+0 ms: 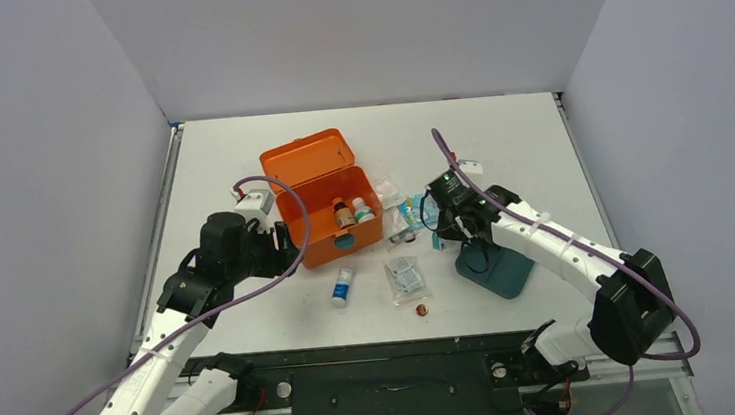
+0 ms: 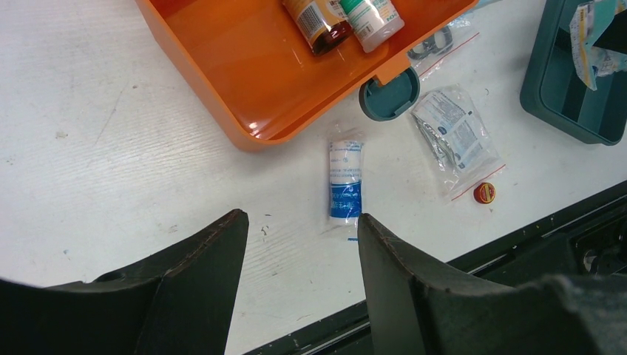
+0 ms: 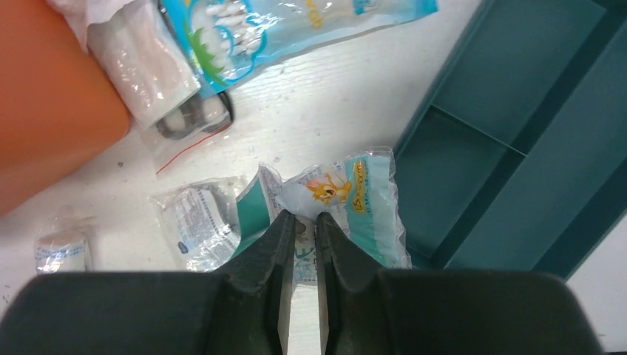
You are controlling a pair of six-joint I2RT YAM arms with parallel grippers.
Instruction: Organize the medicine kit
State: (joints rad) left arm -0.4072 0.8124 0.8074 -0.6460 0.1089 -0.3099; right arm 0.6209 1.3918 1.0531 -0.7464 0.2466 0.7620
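Orange plastic medicine kit [image 1: 321, 242] stands lid-up on the white tabletop [image 1: 498, 136] as the right pincer [image 3: 302, 218] nips a teal-and-white plastic packet [image 3: 347, 196] by the teal divided tray [image 3: 510, 148], likely for sorting; the left pincer [image 2: 302, 218] hangs wide, empty.

White table [image 1: 239, 158]. Teal divided tray [image 1: 505, 274] at right. Cartoon packet [image 3: 347, 196], teal-white, over tray's left edge. Bandage roll [image 2: 345, 181], blue-white wrapper, lying flat. Zip bag [image 2: 455, 137] of white packets just right of roll. Small red round thing [image 2: 484, 193] at bag's near corner. Swab pack [image 3: 296, 22] overlaps clear bag [image 3: 170, 89] holding dark rings. Brown bottle [image 2: 318, 16] and white bottle [image 2: 372, 15], green label, lie side by side.
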